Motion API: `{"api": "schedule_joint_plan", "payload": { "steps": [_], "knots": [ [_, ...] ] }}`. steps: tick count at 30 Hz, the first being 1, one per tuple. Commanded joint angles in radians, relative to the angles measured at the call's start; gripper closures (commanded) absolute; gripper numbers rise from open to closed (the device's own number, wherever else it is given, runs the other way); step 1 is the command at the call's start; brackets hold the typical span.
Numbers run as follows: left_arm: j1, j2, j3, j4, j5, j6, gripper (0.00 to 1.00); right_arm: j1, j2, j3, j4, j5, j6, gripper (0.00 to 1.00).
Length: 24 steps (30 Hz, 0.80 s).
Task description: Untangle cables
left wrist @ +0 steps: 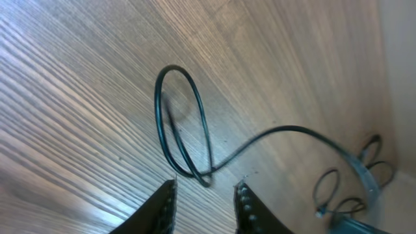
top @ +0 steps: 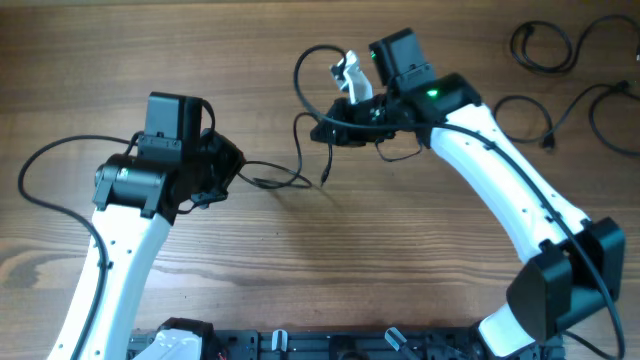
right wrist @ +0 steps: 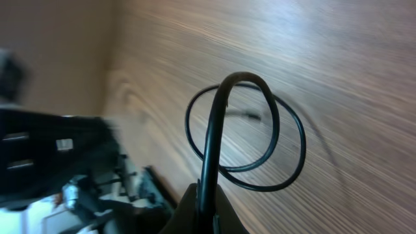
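Presently the right end effector (right wrist: 205, 207) is fully closed and pinches the looped cable (right wrist: 210, 140) between its fingers. In the right wrist view the cord rises straight out of the grip, arches over and falls away into two overlapping loops. Whether those loops rest on the counter (top: 300, 260) or hang clear of it cannot be told.

The left end effector (left wrist: 206, 190) stands partly open, with a clear gap between its two fingers. The bottom of a narrow cable loop sits at the mouth of that gap, just beyond the fingertips. Neither finger is seen pressing on it, so this end effector has hold of nothing.

Location of the task item: in the overhead view the looped cable lies between the two arms, in the upper middle of the counter. One thin run leads from the left end effector across the wood toward the right one. A larger arc curves up and round beside the right wrist. A small plug end (top: 327, 178) points downward near the middle of this span, below the right end effector.

Other items: the spare cables (top: 545, 45) lie at the far right corner of the counter, one as a closed coil and others as loose curves. They are well apart from both end effectors and untouched.
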<state>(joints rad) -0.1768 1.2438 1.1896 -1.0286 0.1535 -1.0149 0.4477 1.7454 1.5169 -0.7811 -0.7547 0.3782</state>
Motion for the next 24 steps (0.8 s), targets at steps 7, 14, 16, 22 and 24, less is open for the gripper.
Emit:
{"api": "schedule_joint_plan", "payload": {
  "steps": [7, 14, 16, 22, 24],
  "knots": [
    [-0.003, 0.134, 0.006, -0.001, 0.195, 0.225, 0.60, -0.039, -0.104, 0.031, 0.199, -0.436, 0.139, 0.96],
    [-0.143, 0.266, 0.006, -0.055, 0.105, 0.230, 0.63, -0.117, -0.104, 0.031, 0.291, -0.386, 0.205, 0.96],
    [-0.148, 0.300, 0.005, -0.079, 0.028, 0.230, 0.64, -0.177, -0.104, 0.031, 0.234, -0.388, 0.198, 0.96],
    [-0.119, 0.333, 0.005, -0.120, -0.242, 0.215, 0.64, -0.332, -0.104, 0.031, -0.062, -0.050, 0.084, 0.96],
    [-0.094, 0.333, 0.005, -0.120, -0.243, 0.215, 0.64, -0.370, -0.104, 0.031, -0.173, 0.155, 0.067, 0.96]
  ]
}}
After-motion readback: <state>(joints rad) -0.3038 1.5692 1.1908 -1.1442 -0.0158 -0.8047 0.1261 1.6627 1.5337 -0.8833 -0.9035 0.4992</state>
